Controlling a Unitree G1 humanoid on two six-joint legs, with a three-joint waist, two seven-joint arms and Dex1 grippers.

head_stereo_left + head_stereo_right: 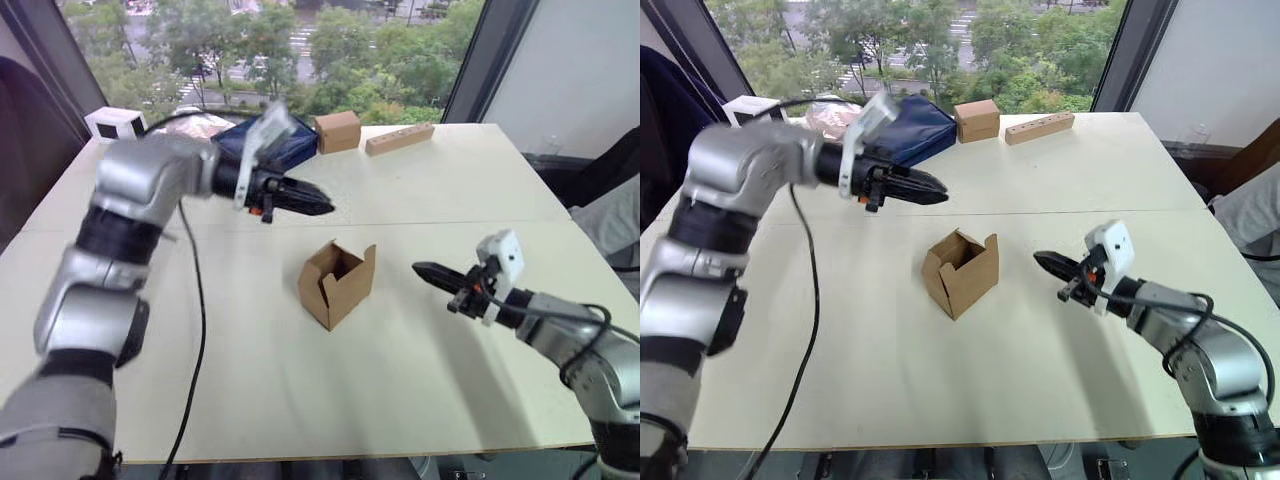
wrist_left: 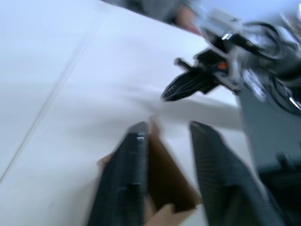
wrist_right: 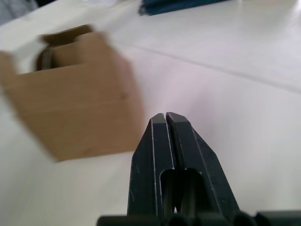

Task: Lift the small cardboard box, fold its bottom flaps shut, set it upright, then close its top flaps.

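The small cardboard box (image 1: pixel 338 283) stands upright in the middle of the table, one corner toward me. Its top flaps (image 1: pixel 988 245) stick up and its dark inside shows. The bottom flaps are hidden beneath it. My left gripper (image 1: pixel 325 205) hovers in the air behind and to the left of the box, open, with nothing held. In the left wrist view the box (image 2: pixel 164 183) lies past the spread fingers (image 2: pixel 124 179). My right gripper (image 1: pixel 420 269) is shut and empty, low over the table to the right of the box, with its tip (image 3: pixel 165 115) pointing at the box wall (image 3: pixel 70 113).
Another small brown box (image 1: pixel 338 131) and a long wooden block (image 1: pixel 399 139) sit at the table's far edge. Beside them are a blue bag (image 1: pixel 285 150) and a white device (image 1: pixel 115 123). A black cable (image 1: pixel 197 300) trails across the left half of the table.
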